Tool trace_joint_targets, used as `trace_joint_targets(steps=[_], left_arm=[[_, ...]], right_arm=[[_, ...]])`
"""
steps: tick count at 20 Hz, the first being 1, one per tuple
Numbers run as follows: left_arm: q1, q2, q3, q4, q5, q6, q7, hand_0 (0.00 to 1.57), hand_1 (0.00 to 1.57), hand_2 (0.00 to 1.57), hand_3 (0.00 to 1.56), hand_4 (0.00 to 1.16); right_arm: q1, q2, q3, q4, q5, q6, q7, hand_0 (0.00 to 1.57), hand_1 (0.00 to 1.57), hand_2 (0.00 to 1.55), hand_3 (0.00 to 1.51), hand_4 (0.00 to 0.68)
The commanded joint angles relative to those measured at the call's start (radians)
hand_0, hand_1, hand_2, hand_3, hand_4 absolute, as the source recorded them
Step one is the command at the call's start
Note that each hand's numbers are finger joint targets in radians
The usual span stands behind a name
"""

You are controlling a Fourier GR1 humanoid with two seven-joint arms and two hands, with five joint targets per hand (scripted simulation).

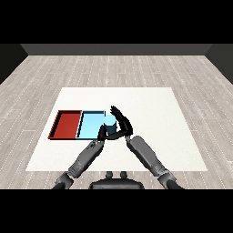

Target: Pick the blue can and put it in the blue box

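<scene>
The blue can stands upright at the right edge of the light blue tray; whether it is inside the rim or just outside I cannot tell. My right hand is right beside the can on its right side, fingers straight and fanned upward, thumb reaching under toward the can's front. It looks open, not curled round the can. My left hand hovers over the blue tray's near right corner, just in front of the can, fingers relaxed and holding nothing.
A red tray lies directly left of the blue tray, sharing a wall with it. The white table stretches to the right and behind the trays. Both forearms come in from the lower edge and converge near the can.
</scene>
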Motion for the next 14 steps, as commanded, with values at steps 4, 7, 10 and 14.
trace_joint_targets(steps=[4,7,10,14], left_arm=[[-0.062,-0.012,-0.057,0.076,0.043,0.101,-0.023,1.57,1.57,1.57,1.50,1.13],[-0.045,0.004,0.065,-0.007,-0.059,0.016,0.050,1.57,1.57,1.57,1.50,1.13],[0.025,0.039,0.042,-0.029,-0.057,-0.016,0.015,1.57,1.57,1.57,1.49,1.12],[0.000,0.033,0.095,0.043,-0.085,-0.022,-0.002,1.57,1.57,1.57,1.49,1.13]], right_arm=[[0.119,-0.049,-0.039,-0.210,0.042,0.037,0.079,0.00,0.00,0.00,0.00,0.000],[0.163,-0.066,-0.106,-0.218,0.009,0.092,0.029,0.00,0.00,0.00,0.00,0.000],[0.263,-0.119,-0.124,-0.373,0.005,0.078,0.056,0.00,0.00,0.00,0.00,0.000],[0.273,-0.115,-0.205,-0.413,-0.024,0.084,0.063,0.00,0.00,0.00,0.00,0.000]])
